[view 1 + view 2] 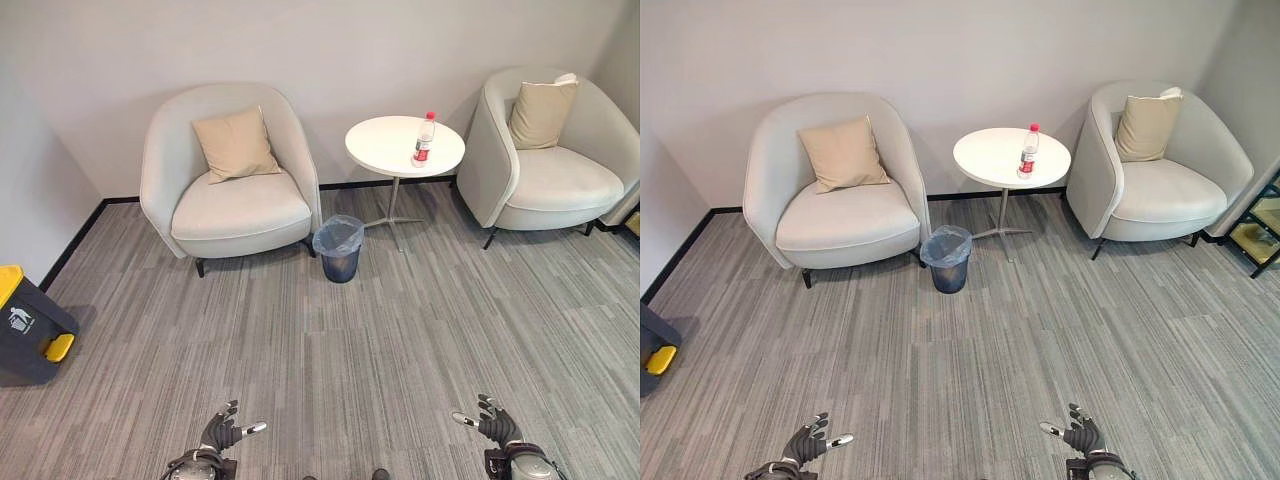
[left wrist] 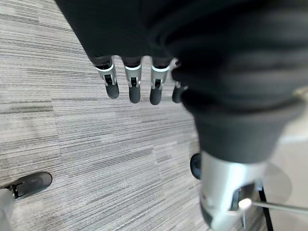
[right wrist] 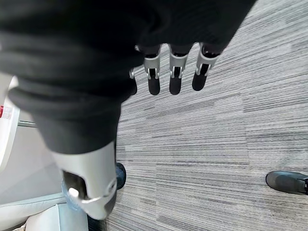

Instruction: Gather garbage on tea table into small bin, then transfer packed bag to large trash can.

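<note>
You had both the left hand (image 1: pixel 222 432) and right hand (image 1: pixel 493 422) relaxed, holding nothing; a bottle (image 1: pixel 424 139) stood on the table (image 1: pixel 385 145).

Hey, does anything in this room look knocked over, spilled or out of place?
Nothing stands out. The clear plastic bottle with a red cap stands upright on the round white table, the small dark bin with its clear liner is upright on the grey carpet, and both cushions sit in their armchairs.
</note>
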{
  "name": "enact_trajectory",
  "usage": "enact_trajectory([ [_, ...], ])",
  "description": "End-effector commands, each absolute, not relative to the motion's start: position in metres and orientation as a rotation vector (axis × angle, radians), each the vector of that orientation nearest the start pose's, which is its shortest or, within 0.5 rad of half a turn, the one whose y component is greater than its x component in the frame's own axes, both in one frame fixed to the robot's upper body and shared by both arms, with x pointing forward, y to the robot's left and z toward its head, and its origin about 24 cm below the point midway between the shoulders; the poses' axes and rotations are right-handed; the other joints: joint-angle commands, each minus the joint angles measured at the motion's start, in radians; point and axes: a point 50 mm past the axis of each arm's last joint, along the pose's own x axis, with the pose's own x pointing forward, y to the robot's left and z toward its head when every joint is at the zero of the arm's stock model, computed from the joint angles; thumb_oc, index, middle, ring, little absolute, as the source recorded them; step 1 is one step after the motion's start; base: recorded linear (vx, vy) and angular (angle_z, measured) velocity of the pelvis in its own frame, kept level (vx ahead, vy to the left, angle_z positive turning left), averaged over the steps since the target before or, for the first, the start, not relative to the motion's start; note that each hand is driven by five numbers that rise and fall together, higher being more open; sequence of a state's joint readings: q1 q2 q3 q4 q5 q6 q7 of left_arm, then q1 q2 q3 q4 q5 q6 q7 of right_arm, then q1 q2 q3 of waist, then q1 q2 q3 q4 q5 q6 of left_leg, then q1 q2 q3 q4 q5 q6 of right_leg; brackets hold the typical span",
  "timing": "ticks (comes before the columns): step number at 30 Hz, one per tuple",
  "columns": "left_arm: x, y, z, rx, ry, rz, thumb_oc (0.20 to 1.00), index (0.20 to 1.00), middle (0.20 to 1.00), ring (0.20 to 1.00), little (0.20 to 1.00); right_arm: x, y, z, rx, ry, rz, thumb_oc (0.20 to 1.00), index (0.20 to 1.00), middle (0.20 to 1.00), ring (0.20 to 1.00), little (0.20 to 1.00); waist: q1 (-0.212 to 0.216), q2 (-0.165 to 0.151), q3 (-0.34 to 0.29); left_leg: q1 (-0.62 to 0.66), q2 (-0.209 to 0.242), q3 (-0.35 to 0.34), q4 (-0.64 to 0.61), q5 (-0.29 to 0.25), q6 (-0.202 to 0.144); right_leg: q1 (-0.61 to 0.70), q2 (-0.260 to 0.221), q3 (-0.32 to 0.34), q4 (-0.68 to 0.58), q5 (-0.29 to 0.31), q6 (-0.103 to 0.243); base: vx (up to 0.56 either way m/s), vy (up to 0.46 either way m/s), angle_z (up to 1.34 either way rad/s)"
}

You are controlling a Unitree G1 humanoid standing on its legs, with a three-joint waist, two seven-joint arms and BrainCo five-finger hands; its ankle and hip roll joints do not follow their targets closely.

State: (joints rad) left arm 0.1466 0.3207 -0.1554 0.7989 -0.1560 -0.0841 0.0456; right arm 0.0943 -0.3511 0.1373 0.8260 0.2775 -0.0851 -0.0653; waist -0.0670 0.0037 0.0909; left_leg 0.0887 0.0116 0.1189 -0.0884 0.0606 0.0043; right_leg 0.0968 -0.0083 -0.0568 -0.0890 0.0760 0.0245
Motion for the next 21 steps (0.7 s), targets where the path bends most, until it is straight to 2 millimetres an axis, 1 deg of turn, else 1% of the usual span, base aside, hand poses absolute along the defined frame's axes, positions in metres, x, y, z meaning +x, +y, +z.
enact_trajectory([
  [1, 0.147, 0.25, -0.116, 0.243, 0.796, 0.128, 1.0, 1.0, 1.0, 1.0, 1.0, 0.158, -0.269, -0.107, -0.163, 0.757, -0.261, 1.0, 1.0, 1.0, 1.0, 1.0, 0.014, -0.014, 0.024, 0.04, -0.006, 0.052, 0.001, -0.112, -0.038, 0.025, -0.041, -0.045, 0.02, -0.136, 0.079, 0.0, 0.0, 0.0],
  [9, 0.151, 0.252, -0.112, 0.256, 0.776, 0.117, 1.0, 1.0, 1.0, 1.0, 1.0, 0.157, -0.274, -0.106, -0.191, 0.767, -0.26, 1.0, 1.0, 1.0, 1.0, 1.0, 0.013, -0.015, 0.032, 0.035, -0.011, 0.054, 0.017, -0.124, -0.031, 0.018, -0.048, -0.037, 0.035, -0.14, 0.081, 0.02, 0.01, -0.01],
  [14, 0.156, 0.255, -0.108, 0.261, 0.753, 0.12, 1.0, 1.0, 1.0, 1.0, 1.0, 0.158, -0.278, -0.105, -0.189, 0.77, -0.279, 1.0, 1.0, 1.0, 1.0, 1.0, 0.012, -0.014, 0.038, 0.007, -0.016, 0.057, 0.051, -0.14, -0.023, -0.003, -0.056, -0.029, 0.056, -0.145, 0.084, 0.01, 0.019, -0.01],
  [17, 0.162, 0.256, -0.103, 0.261, 0.728, 0.121, 1.0, 1.0, 1.0, 1.0, 1.0, 0.162, -0.281, -0.102, -0.189, 0.759, -0.291, 1.0, 1.0, 1.0, 1.0, 1.0, 0.013, -0.014, 0.046, -0.029, -0.022, 0.056, 0.091, -0.157, -0.014, -0.03, -0.062, -0.017, 0.078, -0.15, 0.086, 0.0, 0.044, -0.03],
  [21, 0.168, 0.257, -0.098, 0.258, 0.699, 0.129, 1.0, 1.0, 1.0, 1.0, 1.0, 0.168, -0.284, -0.098, -0.192, 0.745, -0.302, 1.0, 1.0, 1.0, 1.0, 1.0, 0.016, -0.011, 0.056, -0.079, -0.033, 0.054, 0.136, -0.177, 0.001, -0.092, -0.066, 0.001, 0.147, -0.162, 0.093, 0.01, 0.07, -0.2],
])
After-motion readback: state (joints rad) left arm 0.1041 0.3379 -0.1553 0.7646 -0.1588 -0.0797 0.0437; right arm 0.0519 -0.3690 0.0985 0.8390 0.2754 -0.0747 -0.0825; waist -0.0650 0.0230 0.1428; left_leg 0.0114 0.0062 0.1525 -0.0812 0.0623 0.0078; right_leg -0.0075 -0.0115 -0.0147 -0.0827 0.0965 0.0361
